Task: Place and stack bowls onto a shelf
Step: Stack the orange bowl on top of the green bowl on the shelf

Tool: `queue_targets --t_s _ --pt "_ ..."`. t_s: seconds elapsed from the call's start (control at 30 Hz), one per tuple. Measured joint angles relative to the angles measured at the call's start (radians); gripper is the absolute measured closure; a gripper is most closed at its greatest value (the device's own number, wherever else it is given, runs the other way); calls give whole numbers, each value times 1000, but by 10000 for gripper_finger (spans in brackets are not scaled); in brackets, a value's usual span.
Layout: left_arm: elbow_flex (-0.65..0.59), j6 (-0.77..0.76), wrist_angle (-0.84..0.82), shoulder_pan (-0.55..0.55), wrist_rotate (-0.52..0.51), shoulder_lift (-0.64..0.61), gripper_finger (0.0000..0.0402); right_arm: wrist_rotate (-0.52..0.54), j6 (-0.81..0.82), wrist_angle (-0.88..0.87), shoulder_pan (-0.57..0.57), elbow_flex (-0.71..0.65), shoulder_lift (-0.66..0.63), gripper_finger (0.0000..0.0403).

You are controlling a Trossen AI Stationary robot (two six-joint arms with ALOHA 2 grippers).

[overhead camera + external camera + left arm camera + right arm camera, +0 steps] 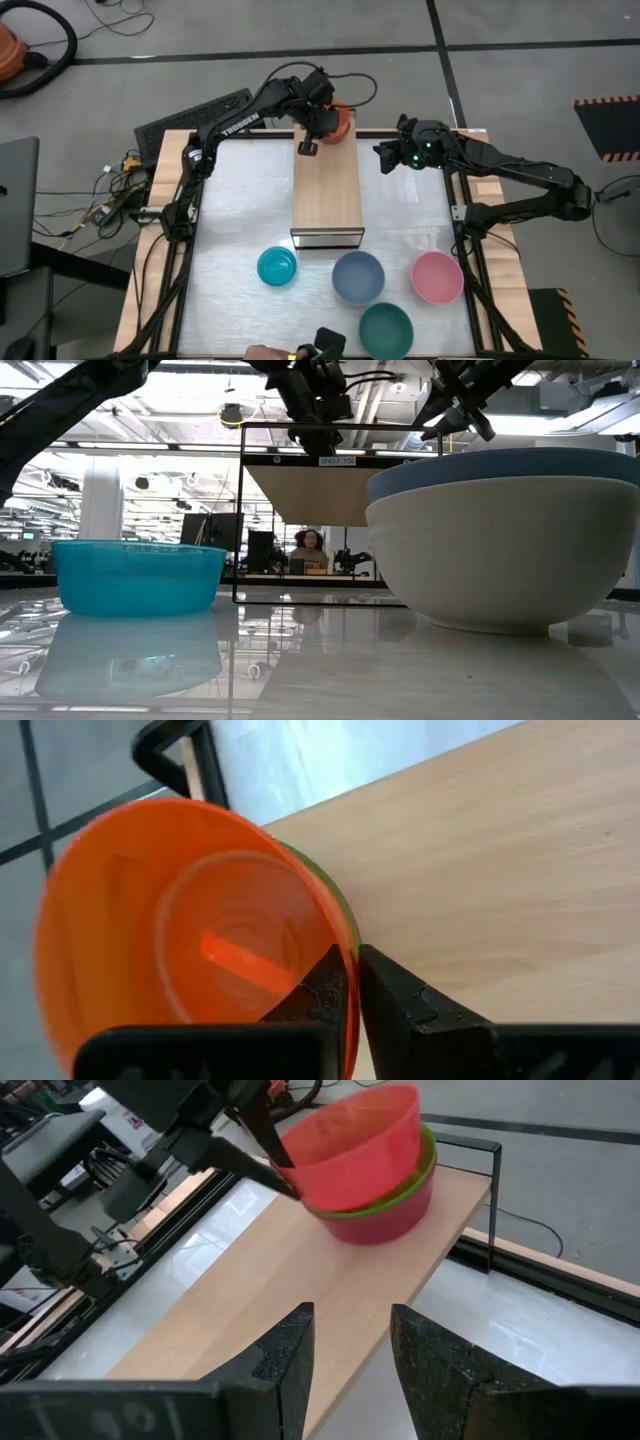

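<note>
The red bowl point(362, 1128) sits tilted in a lime green bowl point(424, 1172), which nests in a magenta-pink bowl point(388, 1226) at the far end of the light-wood shelf point(326, 195). My left gripper point(352, 960) is shut on the red bowl point(342, 118). My right gripper point(350, 1350) hovers part open to the right of the shelf, a little nearer than the stack point(388, 156). On the near table stand the cyan bowl point(277, 267), the grey-blue bowl point(358, 277), the pink bowl point(437, 277) and the dark green bowl point(386, 330). My left gripper pinches the red bowl's rim point(343, 925), one finger point(318, 988) inside the bowl and one point(400, 1010) outside. The fingers come slanting down from the table's left. The bowl is tilted, its rim raised at the fingers, its lower part in the lime green bowl.
A person's hand point(268, 352) shows at the table's near edge beside a dark object. The shelf's near half is bare wood. In the low view the cyan bowl point(135, 575) and two large bowls point(510, 545) stand in front of the shelf frame.
</note>
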Motion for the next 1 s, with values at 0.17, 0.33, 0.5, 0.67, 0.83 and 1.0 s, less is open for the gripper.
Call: queue_targets --t_s 0.17,0.33,0.5,0.67,0.83,1.0 --pt "0 -7 -14 -3 7 0 346 0 0 0 0 0 0 242" --pt "0 -19 -19 -5 -6 -6 296 -1 0 0 0 0 0 242" --pt "3 -49 -22 -6 -7 -41 261 -1 -8 0 0 0 0 242" --pt "3 -148 -4 -10 -111 -113 256 -1 -8 0 0 0 0 242" --pt "6 -330 75 48 -231 -192 286 0 -8 0 0 0 0 242" --pt "5 -444 -11 158 -204 -206 378 -1 -8 0 0 0 0 242"
